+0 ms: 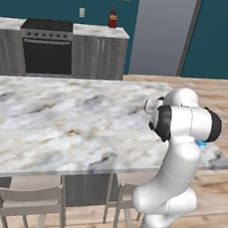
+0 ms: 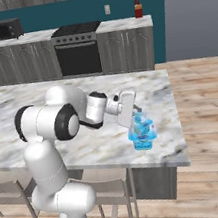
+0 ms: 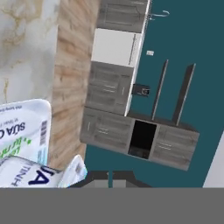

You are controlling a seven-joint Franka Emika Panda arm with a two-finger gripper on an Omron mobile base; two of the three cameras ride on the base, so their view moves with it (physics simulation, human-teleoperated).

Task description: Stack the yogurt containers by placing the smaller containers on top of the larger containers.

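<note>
Nearest my hand camera, two yogurt containers crowd its lower left: the larger tub (image 3: 24, 127) with its pale printed lid, and the smaller cup (image 3: 39, 175) overlapping its lower edge. From the right base view I count the same two, blue, one on top of the other near the tabletop's (image 2: 87, 145) front right corner: the larger tub (image 2: 143, 142) below and the smaller cup (image 2: 142, 123) above. My fingers (image 2: 135, 112) sit pinched narrow right beside the cup; whether they hold it I cannot tell.
</note>
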